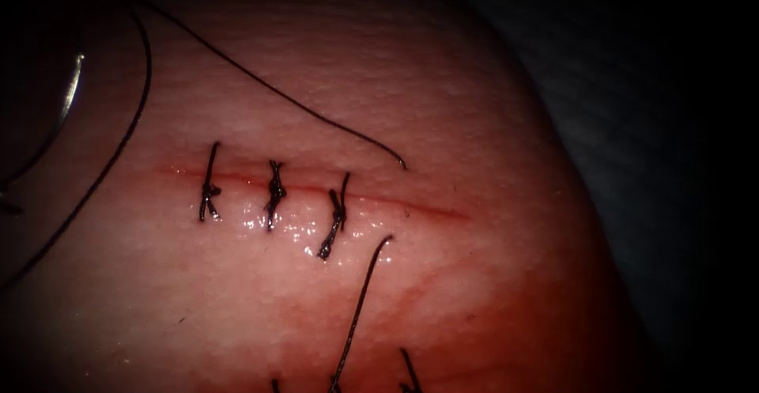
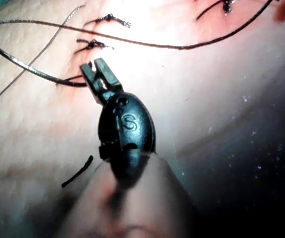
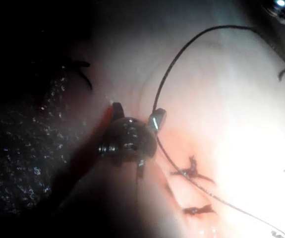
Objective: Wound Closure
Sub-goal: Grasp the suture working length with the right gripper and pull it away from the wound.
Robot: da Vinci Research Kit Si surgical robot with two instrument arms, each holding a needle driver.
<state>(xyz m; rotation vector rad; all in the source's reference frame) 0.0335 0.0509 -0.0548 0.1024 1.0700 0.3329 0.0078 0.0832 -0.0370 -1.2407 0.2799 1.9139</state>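
Left end effector [image 2: 93, 67]: jaws slightly parted at the tips. The needle runs out to the side of the jaws. Whether it is pinched there or merely passes beneath cannot be told. Right end effector [image 3: 136, 113]: jaws spread well apart and holding nothing. The thread passes just beside one jaw. Both tools stand over the tissue [image 1: 474, 298], which they do not grip. Three knotted stitches [image 1: 274, 195] cross the left and middle stretch of the cut [image 1: 419, 209]. The right stretch carries no stitch and shows as a thin red line. The needle [image 1: 69, 96] is at the far left, well apart from the cut and apparently not in the tissue. Loose thread trails from that side across the far side of the cut. A cut end of thread [image 1: 364, 298] lies on the near side. Assessment: the work stands between stitches, with the closure judged a little over half done. The next move would call for a secure hold on the needle, clear of its point, with the loose thread kept from snagging on the finished knots.
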